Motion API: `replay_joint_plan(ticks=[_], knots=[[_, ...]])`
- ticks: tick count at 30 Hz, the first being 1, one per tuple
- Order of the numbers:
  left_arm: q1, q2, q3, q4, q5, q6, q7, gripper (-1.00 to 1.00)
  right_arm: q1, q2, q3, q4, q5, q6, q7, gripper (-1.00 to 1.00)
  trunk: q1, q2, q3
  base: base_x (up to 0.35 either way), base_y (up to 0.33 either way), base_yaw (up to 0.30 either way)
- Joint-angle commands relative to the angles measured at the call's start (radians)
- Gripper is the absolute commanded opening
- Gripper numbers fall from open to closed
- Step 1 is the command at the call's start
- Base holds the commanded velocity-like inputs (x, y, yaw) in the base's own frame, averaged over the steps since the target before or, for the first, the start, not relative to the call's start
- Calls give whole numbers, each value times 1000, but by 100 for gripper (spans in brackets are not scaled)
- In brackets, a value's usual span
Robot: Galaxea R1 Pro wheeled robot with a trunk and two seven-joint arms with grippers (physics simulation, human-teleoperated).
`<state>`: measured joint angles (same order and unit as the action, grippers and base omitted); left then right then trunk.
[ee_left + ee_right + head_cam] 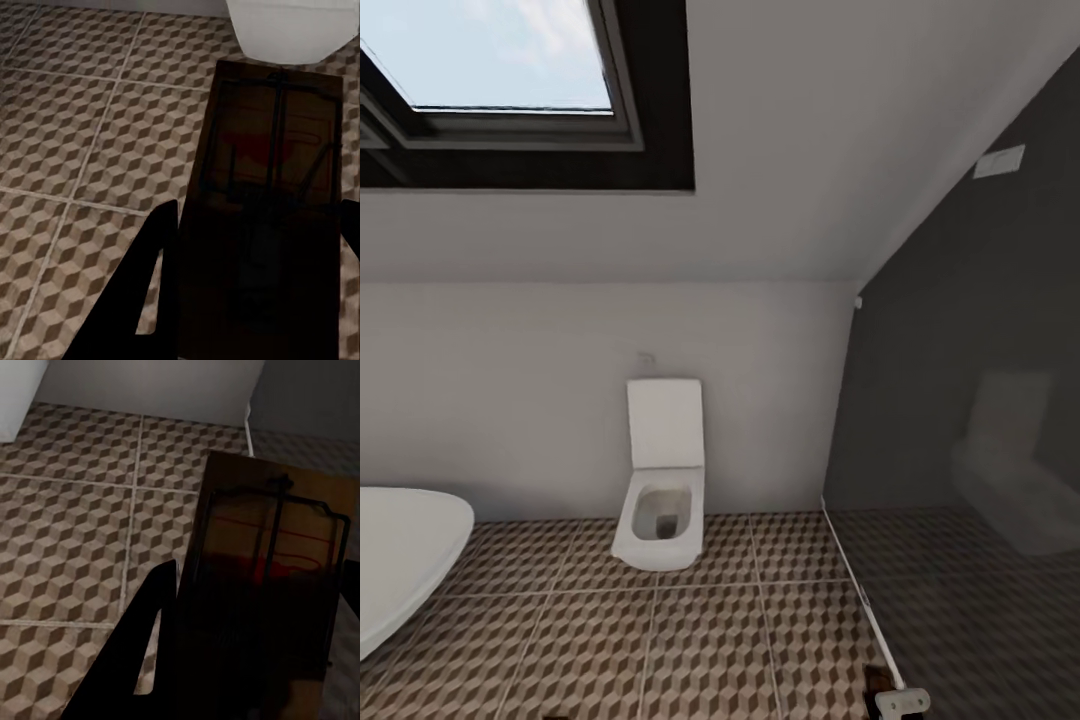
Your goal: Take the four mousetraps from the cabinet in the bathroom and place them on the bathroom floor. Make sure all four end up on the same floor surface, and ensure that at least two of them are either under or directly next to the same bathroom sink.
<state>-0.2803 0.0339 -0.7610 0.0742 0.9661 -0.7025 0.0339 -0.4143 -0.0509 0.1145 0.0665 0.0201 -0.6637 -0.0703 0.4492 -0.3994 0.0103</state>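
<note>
- Flat dark-brown wooden mousetrap [262,187] with thin wire sits pinched in the left gripper [255,300].
- Right gripper [255,660] pinches another mousetrap [270,577].
- Both look light and stiff; hold the wood edges, not the wire.

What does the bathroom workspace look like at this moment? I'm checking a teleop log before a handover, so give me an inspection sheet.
Surface: bathroom floor, cube-pattern tiles, pale grout.
Job's things: one mousetrap between the left gripper's fingers; another mousetrap between the right gripper's fingers; both above the floor.
Clutter: nothing seen.
Grippers: left gripper and right gripper, each shut on a trap.
Cables: nothing seen.
Surroundings: white toilet, lid up; bathtub rim; skylight; dark glass panel.
</note>
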Motion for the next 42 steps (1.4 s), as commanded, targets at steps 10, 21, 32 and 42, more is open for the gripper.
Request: replay_joint_plan(ticks=[10,21,32,42], knots=[[0,15,55,1,-1,-2,7,-100,-1,0,8,4,0,-5,-4,-100,1,-1,0,235,255,0],[0,16,80,1,0,-2,12,-100,-1,0,8,4,0,-5,-5,-100,1,-1,0,257,221,0],[0,7,181,1,-6,-7,13,-100,-1,0,8,4,0,-5,-5,-100,1,-1,0,227,117,0],[0,6,181,1,-7,-10,14,-100,-1,2,8,4,0,-5,-5,-100,1,-1,0,5,2,0]])
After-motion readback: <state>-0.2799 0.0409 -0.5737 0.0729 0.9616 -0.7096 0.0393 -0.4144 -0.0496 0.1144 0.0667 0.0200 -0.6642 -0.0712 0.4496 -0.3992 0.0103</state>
